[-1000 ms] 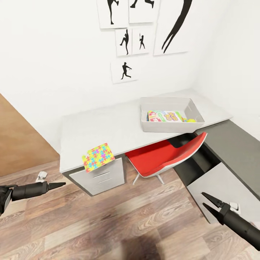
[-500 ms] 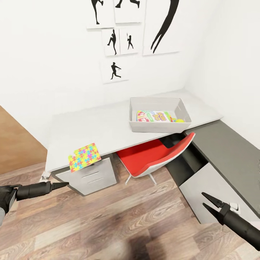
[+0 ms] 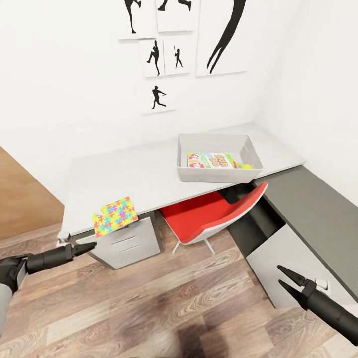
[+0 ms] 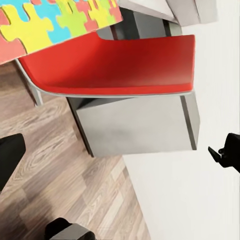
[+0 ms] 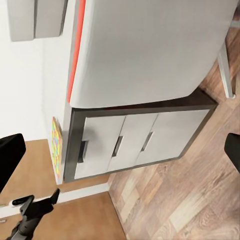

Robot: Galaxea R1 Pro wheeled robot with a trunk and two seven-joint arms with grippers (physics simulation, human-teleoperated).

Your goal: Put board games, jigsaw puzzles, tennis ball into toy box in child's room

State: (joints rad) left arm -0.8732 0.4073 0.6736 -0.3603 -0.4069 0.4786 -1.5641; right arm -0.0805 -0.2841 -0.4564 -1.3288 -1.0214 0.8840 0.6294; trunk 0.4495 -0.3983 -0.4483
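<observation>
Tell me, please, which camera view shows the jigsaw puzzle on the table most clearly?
The head view: the whole jigsaw puzzle lies at the table's front edge. The left wrist view crops it to a corner; the right wrist view shows it edge-on.

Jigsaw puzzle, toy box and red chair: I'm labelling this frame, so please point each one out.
jigsaw puzzle (image 3: 116,217), head view, middle of its coloured face.
toy box (image 3: 219,174), head view, near outer wall.
red chair (image 3: 209,214), head view, red seat surface.

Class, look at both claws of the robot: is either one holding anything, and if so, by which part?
Nothing is held. The left claw hangs over the floor just short of the table; the right claw is open over the floor.
</observation>
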